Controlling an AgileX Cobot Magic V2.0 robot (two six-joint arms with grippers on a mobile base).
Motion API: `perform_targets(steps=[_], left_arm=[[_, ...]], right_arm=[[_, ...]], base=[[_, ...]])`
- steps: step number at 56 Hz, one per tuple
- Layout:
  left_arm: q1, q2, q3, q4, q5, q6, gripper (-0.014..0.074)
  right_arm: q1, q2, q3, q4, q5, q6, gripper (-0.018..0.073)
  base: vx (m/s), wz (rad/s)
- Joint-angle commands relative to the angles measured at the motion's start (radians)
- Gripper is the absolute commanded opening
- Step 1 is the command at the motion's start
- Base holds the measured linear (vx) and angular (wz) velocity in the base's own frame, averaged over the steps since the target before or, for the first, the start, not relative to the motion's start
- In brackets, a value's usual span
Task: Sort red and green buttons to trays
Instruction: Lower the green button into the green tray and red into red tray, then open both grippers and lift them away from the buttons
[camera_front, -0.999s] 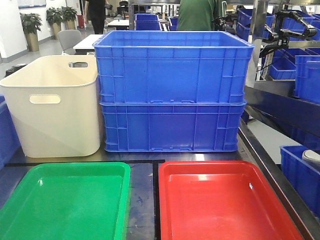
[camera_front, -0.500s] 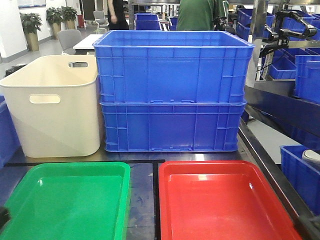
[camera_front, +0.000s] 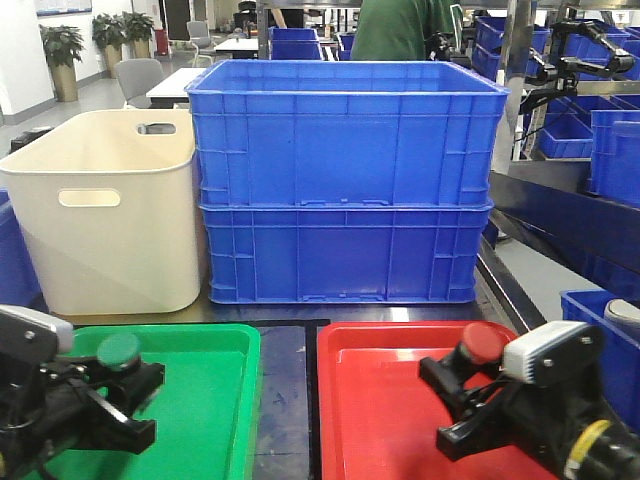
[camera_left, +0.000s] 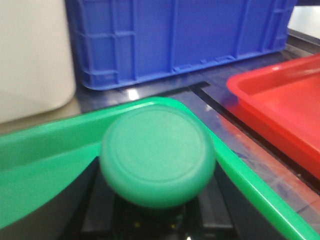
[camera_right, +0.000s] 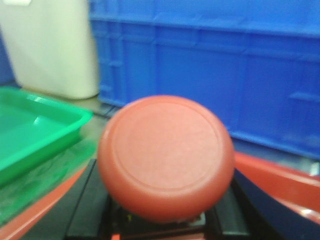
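Note:
The green button (camera_front: 118, 350) hangs over the near left part of the green tray (camera_front: 205, 400), with my left gripper (camera_front: 130, 388) shut on its base. In the left wrist view its green cap (camera_left: 157, 155) fills the middle above the dark fingers (camera_left: 100, 210), inside the green tray's rim (camera_left: 50, 137). The red button (camera_front: 483, 340) is over the red tray (camera_front: 380, 400), and my right gripper (camera_front: 455, 395) is shut on it. The right wrist view shows its red cap (camera_right: 166, 155) above the fingers (camera_right: 85, 210) and the red tray's rim (camera_right: 280, 175).
Two stacked blue crates (camera_front: 345, 180) stand right behind the trays, with a cream tub (camera_front: 110, 210) to their left. Another blue crate (camera_front: 605, 340) sits low at the right. A person in green (camera_front: 395, 30) stands far behind.
Both grippers have come up into the front view from the bottom edge, each holding a button over its tray. One second ago the trays were bare and only a bit of each arm showed at the bottom corners.

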Motion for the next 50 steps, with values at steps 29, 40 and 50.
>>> perform_targets(steps=[29,40,50], left_arm=[[-0.004,0.086,-0.035,-0.015,-0.152,0.011,0.0429],[-0.004,0.085,-0.035,-0.015,-0.152,0.011,0.0539],[-0.004,0.038,-0.035,-0.016,-0.154,0.011,0.0538]], right_arm=[[-0.004,0.057,-0.054,-0.012,0.023,-0.113,0.0386],[-0.004,0.057,-0.054,-0.008,0.023,-0.104,0.067],[-0.005,0.011,-0.054,-0.008,0.021,-0.104,0.0724]], base=[[0.0,0.0],[0.0,0.0],[0.0,0.0]])
